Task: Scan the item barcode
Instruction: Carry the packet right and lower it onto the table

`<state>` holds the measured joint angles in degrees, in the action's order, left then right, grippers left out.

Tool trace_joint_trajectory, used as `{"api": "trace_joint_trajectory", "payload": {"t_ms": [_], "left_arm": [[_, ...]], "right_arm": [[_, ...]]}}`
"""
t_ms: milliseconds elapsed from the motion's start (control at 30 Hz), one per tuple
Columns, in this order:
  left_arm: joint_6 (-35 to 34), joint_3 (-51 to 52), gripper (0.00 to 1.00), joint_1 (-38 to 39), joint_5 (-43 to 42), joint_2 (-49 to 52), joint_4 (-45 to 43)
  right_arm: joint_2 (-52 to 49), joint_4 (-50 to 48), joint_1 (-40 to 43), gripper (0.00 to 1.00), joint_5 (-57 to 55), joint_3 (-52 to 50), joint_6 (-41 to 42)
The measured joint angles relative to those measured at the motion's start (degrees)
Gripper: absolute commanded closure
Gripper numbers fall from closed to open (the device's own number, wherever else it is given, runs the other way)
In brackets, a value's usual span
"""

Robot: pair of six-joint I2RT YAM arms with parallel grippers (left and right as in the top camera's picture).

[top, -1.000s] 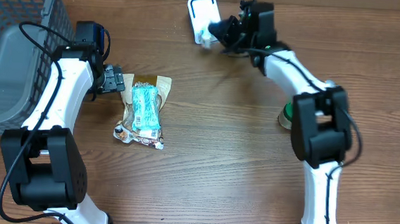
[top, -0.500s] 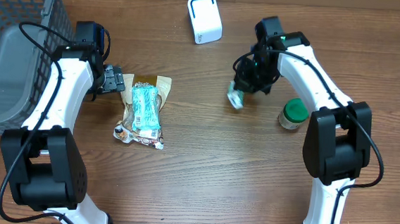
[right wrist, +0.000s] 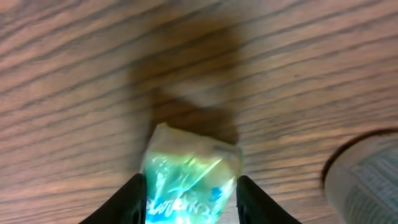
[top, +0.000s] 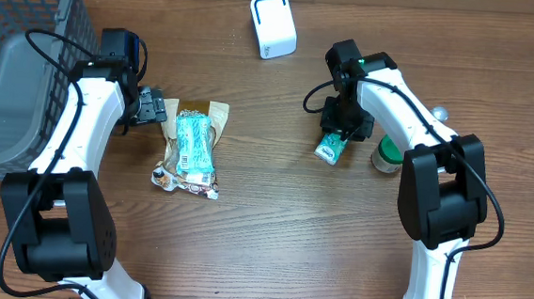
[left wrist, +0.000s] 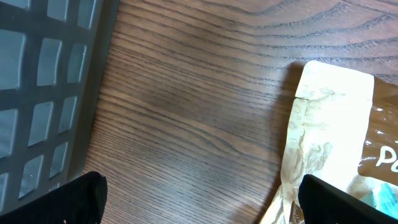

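Finds the right claw (top: 342,128) no longer up against the white rounded scanner box (top: 273,25), as a second ago, but swung well away from that box, to its right and nearer the robot. Brings the small green-and-white plastic packet (top: 331,150) along, now down at the bare wooden desk (top: 271,225) just under the claw. Shows, in the right wrist view, the packet between two black fingers (right wrist: 134,198), both close against its sides. Cannot tell whether pinched or just let go. Reads as the pass at the scanner box being over and the set-down in hand. Cannot confirm from here that the barcode registered.

Leaves the left claw (top: 152,108) where it was: spread wide, holding nothing, well left of the scanner box and nearer the robot. Parks it just beside the top edge of the brown paper pouch (top: 215,116), with only wood grain between the tips in the left wrist view.

As for edges and room:
- Puts the scanner box close to the far edge of the desk, so little space behind it.
- Crowds the packet on the side away from the scanner box, with a green-lidded jar (top: 385,160) just beside it and partly under the right arm. Calls for a straight lift there, not a sideways sweep.
- Offers a broad open stretch of desk between the scanner box, the pouch and the packet.
- Closes off the far left with a grey wire basket (top: 12,19), near the left arm only.
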<state>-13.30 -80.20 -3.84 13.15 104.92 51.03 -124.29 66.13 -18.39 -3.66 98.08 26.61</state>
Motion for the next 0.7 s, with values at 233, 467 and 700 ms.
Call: {"api": "trace_joint_trajectory", "payload": {"t_ms": [233, 467, 700], "left_arm": [[0.00, 0.00, 0.00, 0.00, 0.02, 0.00, 0.00], [0.00, 0.00, 0.00, 0.00, 0.02, 0.00, 0.00], [0.00, 0.00, 0.00, 0.00, 0.02, 0.00, 0.02]], "right_arm": [[0.00, -0.46, -0.48, 0.50, -0.20, 0.00, 0.11], [0.00, -1.97, -3.08, 0.48, -0.98, 0.00, 0.09], [0.00, -0.70, -4.61, 0.48, -1.77, 2.73, 0.15]]}}
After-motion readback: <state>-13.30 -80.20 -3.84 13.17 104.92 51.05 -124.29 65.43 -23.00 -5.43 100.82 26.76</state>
